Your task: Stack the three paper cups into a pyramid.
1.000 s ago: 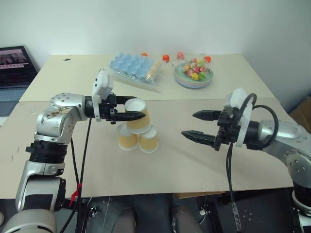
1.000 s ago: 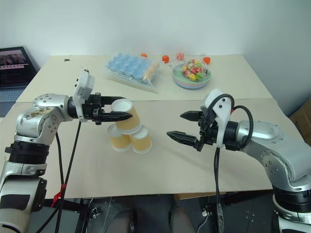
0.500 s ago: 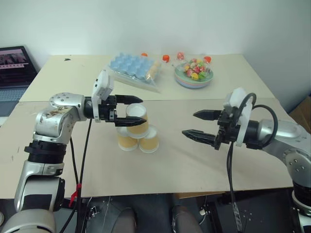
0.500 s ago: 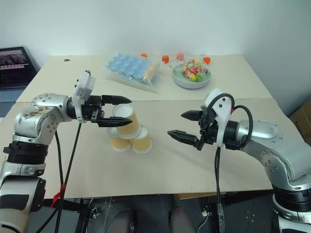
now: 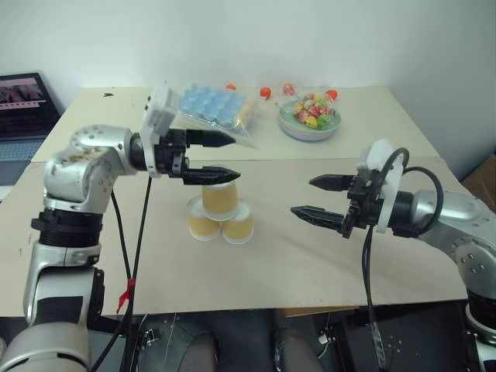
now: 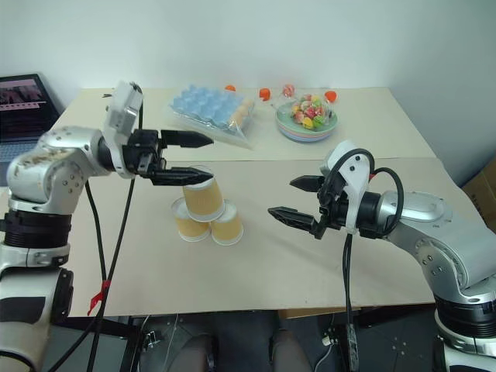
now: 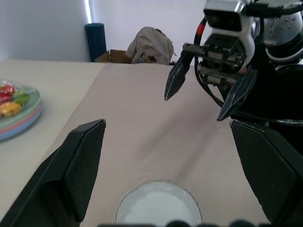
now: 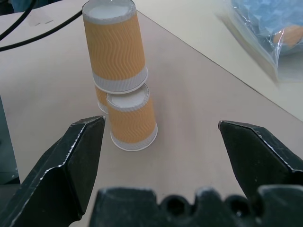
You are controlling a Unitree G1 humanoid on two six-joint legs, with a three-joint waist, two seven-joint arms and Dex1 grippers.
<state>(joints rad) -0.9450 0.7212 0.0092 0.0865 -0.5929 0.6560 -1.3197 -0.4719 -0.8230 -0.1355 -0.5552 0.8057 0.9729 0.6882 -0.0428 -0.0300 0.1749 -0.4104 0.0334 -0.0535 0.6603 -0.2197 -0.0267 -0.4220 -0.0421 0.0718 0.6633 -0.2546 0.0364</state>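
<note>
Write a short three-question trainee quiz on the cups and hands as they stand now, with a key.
1. True or false: the left hand is gripping the top cup.
2. How many bottom cups carry the top cup?
3. What lies on the table beyond the pyramid: A) bowl of candies B) kettle C) book?

Key: 1 false, its fingers are open above the cup. 2 two. 3 A.

One cup (image 5: 219,198) sits atop two cups (image 5: 222,223) on the table (image 5: 310,256).
</note>
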